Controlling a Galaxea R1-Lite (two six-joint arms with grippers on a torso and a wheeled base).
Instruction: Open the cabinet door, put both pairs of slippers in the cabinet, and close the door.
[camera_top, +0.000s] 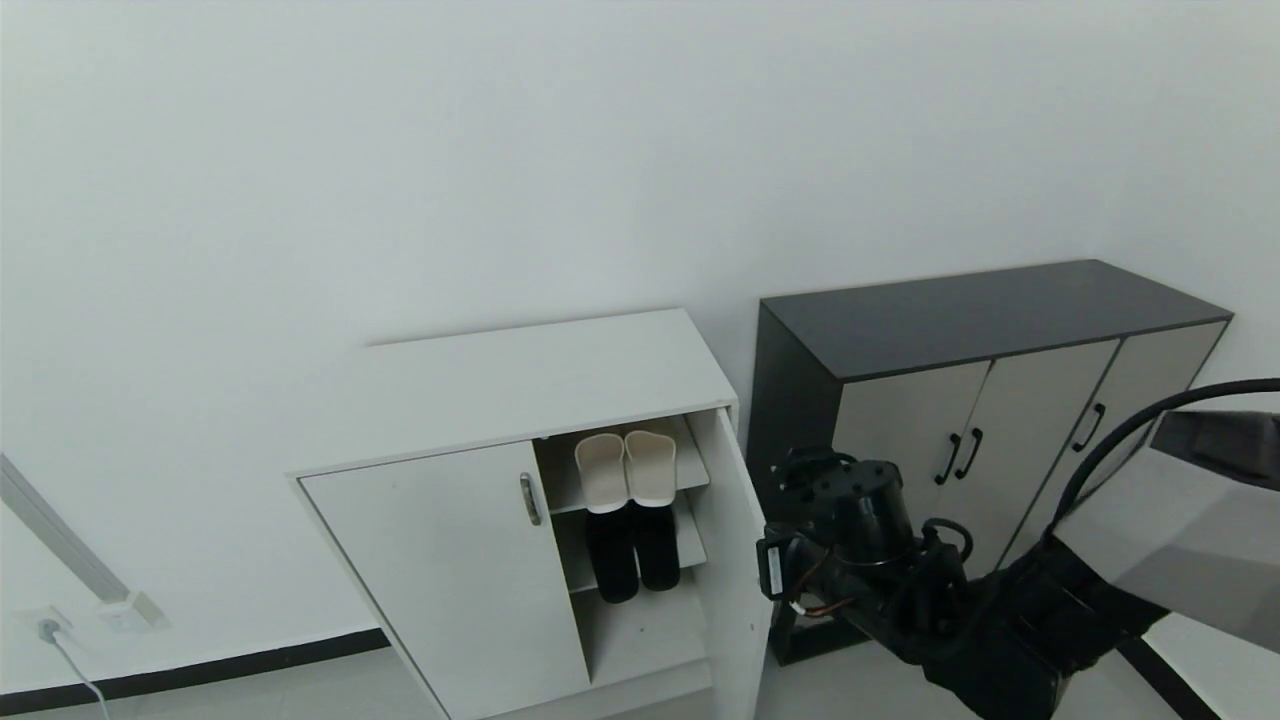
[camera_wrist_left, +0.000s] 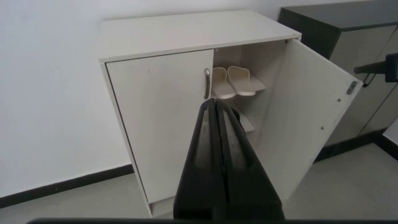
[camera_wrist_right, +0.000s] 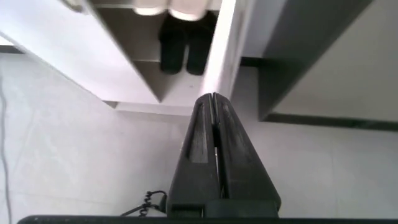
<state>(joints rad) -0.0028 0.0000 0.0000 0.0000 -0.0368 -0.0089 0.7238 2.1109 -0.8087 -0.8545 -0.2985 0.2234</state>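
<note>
- White laminate cabinet (camera_top: 520, 370) stood against the wall; its right door (camera_wrist_left: 311, 118) hung wide open; looked like a stiff, light panel on hinges, so I'd push the outer face near the free edge, no pinching needed
- cream slippers (camera_top: 627, 468) sat on the upper shelf, black slippers (camera_top: 633, 550) just below; both already inside
- right gripper (camera_wrist_right: 214, 98) was near the door, fingers pressed together, empty; left gripper (camera_wrist_left: 216, 104) same

Cabinet (camera_top: 540, 380) matt white laminate; handle (camera_top: 530, 499) brushed metal.
</note>
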